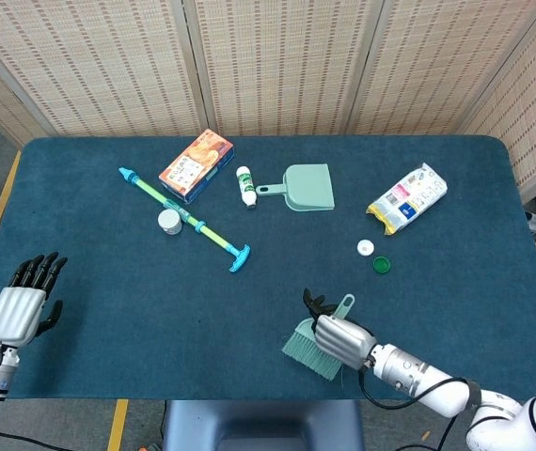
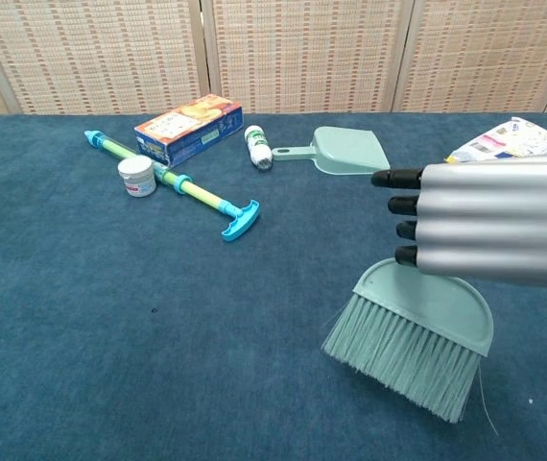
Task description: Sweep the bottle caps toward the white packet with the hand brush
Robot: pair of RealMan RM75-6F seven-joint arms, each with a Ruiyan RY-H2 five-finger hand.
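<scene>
right robot hand (image 1: 343, 338): we see it gripping the brush (image 1: 310, 342), near table (image 1: 108, 282) front edge
left robot hand (image 1: 19, 305): holds nothing, fingers apart
caps (image 1: 366, 247): just below packet (image 1: 407, 197)

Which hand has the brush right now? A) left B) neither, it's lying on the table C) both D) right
D: the right hand grips the brush at the table's near edge, while the left hand sits far off at the other side, holding nothing.

No legible text or labels
</scene>
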